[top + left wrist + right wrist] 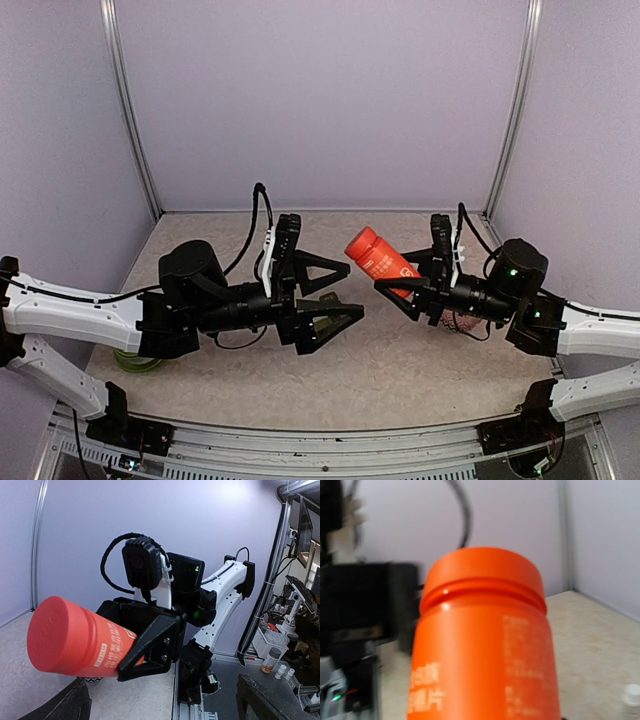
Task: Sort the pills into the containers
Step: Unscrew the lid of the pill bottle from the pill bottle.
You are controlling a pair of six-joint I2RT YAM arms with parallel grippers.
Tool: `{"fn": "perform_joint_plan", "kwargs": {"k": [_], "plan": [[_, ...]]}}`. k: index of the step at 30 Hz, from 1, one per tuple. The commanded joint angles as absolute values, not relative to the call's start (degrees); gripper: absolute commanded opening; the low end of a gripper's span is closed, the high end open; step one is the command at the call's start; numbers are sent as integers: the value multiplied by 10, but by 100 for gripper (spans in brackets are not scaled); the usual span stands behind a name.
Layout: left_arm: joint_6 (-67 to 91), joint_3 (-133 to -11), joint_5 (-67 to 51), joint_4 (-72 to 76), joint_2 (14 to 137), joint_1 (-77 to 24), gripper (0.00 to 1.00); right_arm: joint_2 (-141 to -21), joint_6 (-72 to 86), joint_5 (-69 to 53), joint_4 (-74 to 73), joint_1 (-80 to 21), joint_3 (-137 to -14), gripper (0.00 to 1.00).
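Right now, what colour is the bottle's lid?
The lid is orange-red, like the bottle; left wrist view shows it best.

Tilted orange-red cylindrical plastic bottle point(379, 258), white print, cap on, up off the beige speckled worktop point(400, 365), over its right half toward the far edge, cap pointing far-left. Lime-green round bowl point(132, 362) at worktop's left edge near the near-left corner, mostly hidden. Pale lilac walls point(320, 100) behind.
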State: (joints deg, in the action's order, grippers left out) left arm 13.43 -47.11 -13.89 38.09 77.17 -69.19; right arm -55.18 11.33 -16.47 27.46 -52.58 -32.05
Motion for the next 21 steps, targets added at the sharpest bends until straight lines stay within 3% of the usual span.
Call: {"fn": "perform_joint_plan", "kwargs": {"k": [1, 21], "plan": [[116, -470, -103, 375, 756, -693, 99, -560, 115, -280, 330, -525, -313, 9], [96, -477, -107, 380, 762, -684, 99, -629, 131, -352, 395, -561, -319, 9]]}}
